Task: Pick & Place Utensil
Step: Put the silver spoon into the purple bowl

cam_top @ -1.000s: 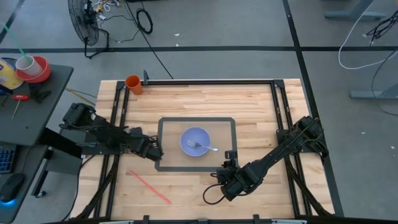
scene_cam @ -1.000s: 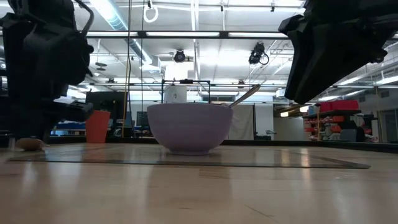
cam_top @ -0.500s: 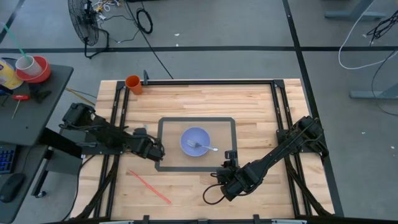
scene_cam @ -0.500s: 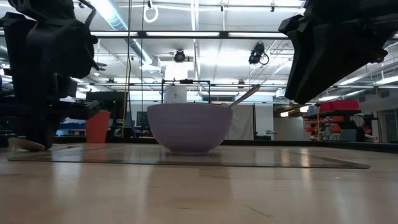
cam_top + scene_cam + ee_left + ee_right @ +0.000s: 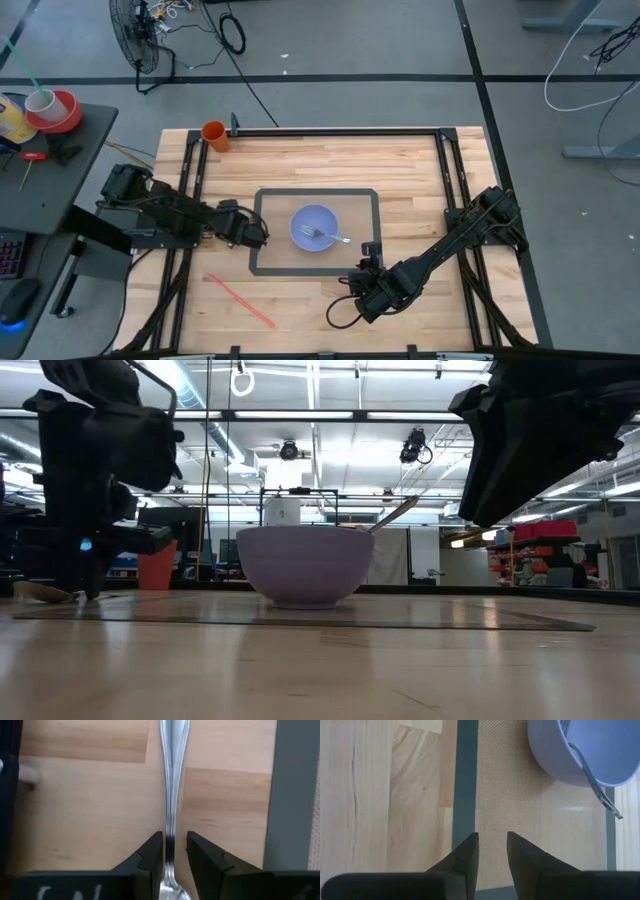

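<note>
Fork (image 5: 325, 236) already in bowl (image 5: 314, 226). My left gripper (image 5: 173, 851) is closing around a spoon (image 5: 171, 785) on the table, unlifted; right gripper (image 5: 491, 851) idles, slightly spread.

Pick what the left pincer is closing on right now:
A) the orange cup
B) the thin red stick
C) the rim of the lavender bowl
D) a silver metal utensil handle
D. The left wrist view shows the left pincer closing on the silver metal utensil handle, which runs between its fingers over the wooden table.
</note>
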You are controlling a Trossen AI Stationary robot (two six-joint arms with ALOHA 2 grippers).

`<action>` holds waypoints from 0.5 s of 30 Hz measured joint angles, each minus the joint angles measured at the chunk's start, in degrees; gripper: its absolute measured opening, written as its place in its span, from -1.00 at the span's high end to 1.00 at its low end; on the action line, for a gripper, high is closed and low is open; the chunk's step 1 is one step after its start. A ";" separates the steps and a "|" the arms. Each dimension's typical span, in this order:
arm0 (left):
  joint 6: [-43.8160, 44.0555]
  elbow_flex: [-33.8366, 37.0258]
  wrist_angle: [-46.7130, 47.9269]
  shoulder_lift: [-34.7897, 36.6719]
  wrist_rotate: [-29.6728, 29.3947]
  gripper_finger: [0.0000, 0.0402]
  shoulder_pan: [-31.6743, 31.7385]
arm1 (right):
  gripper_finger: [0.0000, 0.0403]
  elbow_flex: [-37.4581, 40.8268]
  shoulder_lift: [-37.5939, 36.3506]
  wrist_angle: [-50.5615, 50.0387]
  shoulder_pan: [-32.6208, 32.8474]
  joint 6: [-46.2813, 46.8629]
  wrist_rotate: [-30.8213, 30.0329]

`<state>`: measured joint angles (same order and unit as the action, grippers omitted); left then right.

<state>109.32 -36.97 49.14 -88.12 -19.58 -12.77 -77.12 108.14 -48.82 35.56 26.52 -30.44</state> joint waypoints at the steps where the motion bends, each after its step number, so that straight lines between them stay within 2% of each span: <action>1: -0.99 0.00 0.23 0.00 0.13 0.57 0.65 | 0.48 0.00 0.00 0.00 0.00 0.00 0.01; 6: -5.10 0.04 -0.59 0.34 1.84 0.69 2.66 | 0.48 0.00 0.00 -0.02 0.12 0.82 1.20; 15: -5.22 0.11 -1.23 0.33 0.20 0.88 0.86 | 0.48 0.00 0.00 -0.22 0.14 0.55 0.91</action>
<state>104.10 -36.86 47.91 -87.79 -19.38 -11.91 -77.12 108.14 -49.04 35.70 27.08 -29.52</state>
